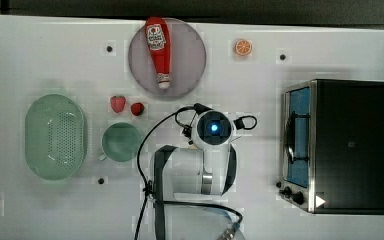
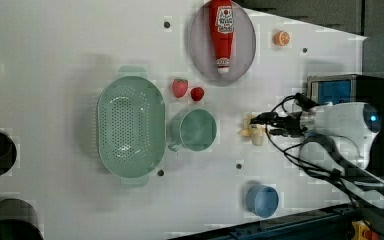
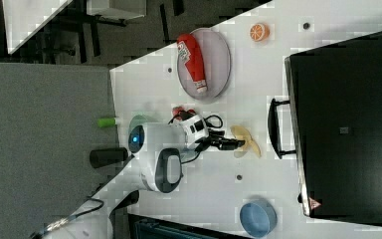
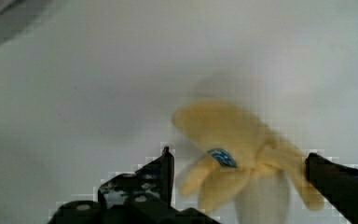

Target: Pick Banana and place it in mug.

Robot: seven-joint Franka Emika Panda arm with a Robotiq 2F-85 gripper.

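The white table [image 1: 40, 55] gives me bare room on most sides; in the top view its far edge runs along the top, with a grey plate [image 1: 190, 55] carrying a ketchup bottle [image 1: 159, 50] close to it and an orange slice [image 1: 243, 47] beside that; a toaster oven [image 1: 350, 145] walls off the top view's right, and the green perforated basket [image 1: 55, 136] sits toward the top view's left; two strawberries [image 1: 126, 105] lie between basket and plate; a blue cup [image 2: 262, 200] stands near the table edge at the left view's bottom.

My gripper [image 4: 237, 186] is low over the table with its jaws spread wide and holding nothing; in the wrist view the banana [image 4: 235, 144] lies on the table between my two fingers [image 4: 158, 175], one dark finger on each side of its peeled lobes; whether either finger touches it I cannot tell; in the left view the banana [image 2: 252, 131] is at my fingertips, with open table between it and the mug [image 2: 195, 130]; the mug stands upright just beside the basket.
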